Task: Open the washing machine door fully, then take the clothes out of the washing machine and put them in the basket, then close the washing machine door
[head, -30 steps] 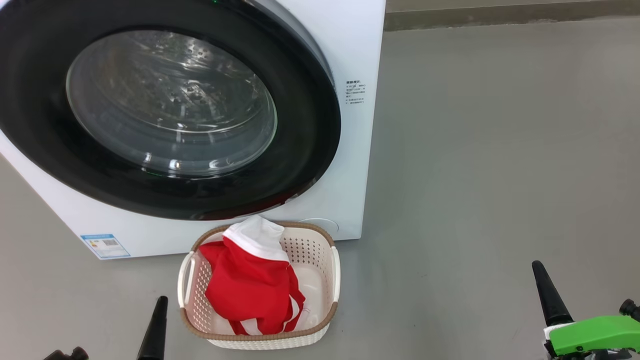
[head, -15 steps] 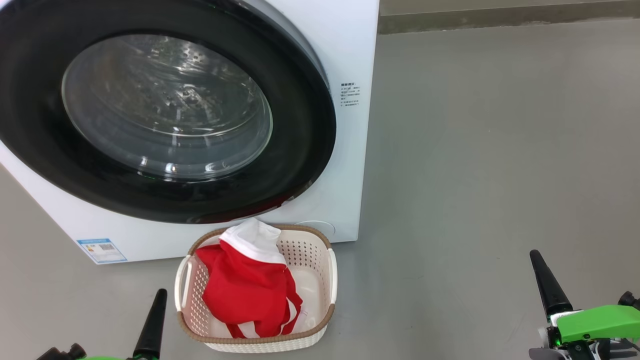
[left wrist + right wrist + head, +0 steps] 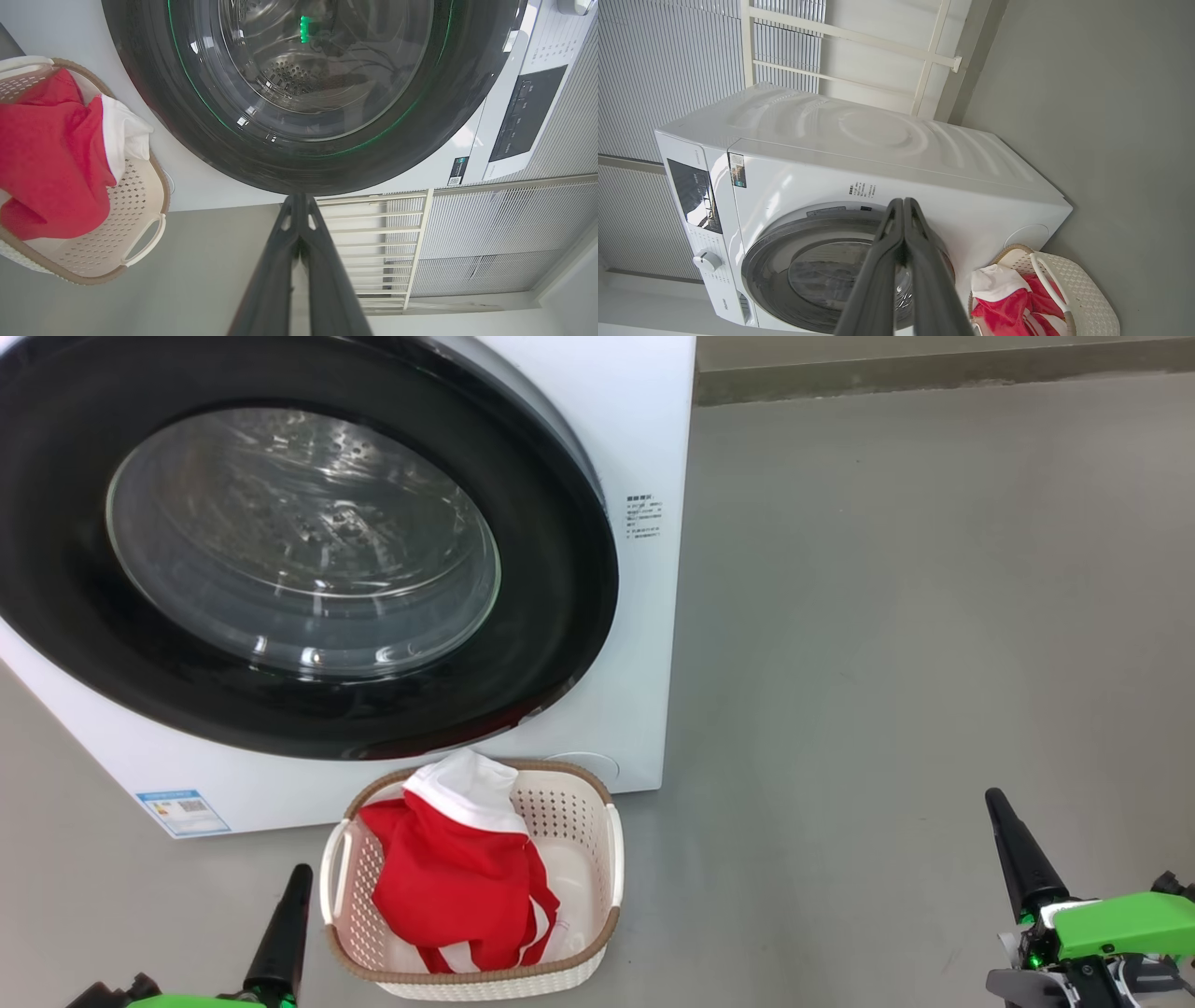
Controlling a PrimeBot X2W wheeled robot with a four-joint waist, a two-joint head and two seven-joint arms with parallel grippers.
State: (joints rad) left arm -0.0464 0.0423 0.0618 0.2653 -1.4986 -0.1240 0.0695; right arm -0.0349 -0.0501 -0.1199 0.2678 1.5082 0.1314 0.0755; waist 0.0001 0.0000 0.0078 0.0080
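Last step apparently done: washing machine door [image 3: 308, 551] stood shut, clothes [image 3: 448, 887] sat in the basket [image 3: 609, 845], and left gripper [image 3: 297, 887] and right gripper [image 3: 999, 807], both pressed together empty, probably needed only parking.

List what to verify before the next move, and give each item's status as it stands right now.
1. Washing machine door closed flush: ok.
2. Door actually locked shut: cannot tell.
3. Drum, seen through the glass, shows no red fabric: ok.
4. Clothes inside the basket: ok, though a white part lies over the far rim.
5. Left end effector shut, empty, beside the basket and not touching it: ok.
6. Right end effector shut, empty, over bare floor: ok.
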